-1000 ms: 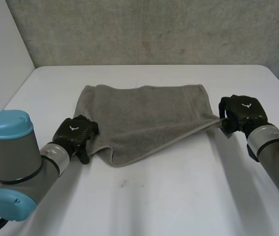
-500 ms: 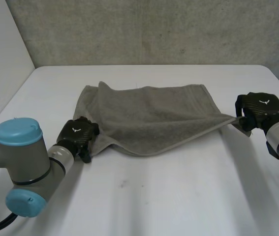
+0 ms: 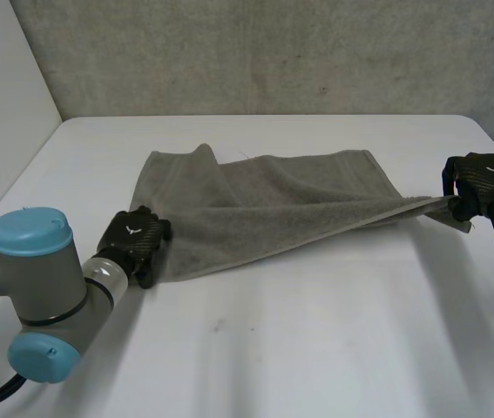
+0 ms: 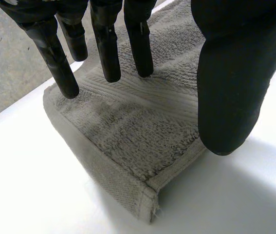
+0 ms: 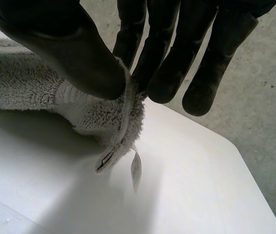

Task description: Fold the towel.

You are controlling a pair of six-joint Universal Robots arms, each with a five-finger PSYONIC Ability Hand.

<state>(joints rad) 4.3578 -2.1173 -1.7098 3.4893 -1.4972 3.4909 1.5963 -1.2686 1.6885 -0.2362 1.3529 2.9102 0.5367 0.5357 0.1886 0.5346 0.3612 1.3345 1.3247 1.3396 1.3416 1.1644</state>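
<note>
Though taut, 1 towel (image 3: 290, 205), 2 hands: L hand (image 3: 138, 239) flat atop, R hand (image 3: 486, 178) in pinch.

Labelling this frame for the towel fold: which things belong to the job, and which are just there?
Job: towel; right hand, pinching one corner; left hand, straight fingers on the opposite corner.
Just there: white table; concrete wall.

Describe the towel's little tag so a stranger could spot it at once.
On the white table lies a grey towel. Follow it to the corner pinched in the right hand; the tag hangs just below, a smooth white strip, unlike the fuzzy cloth.
</note>
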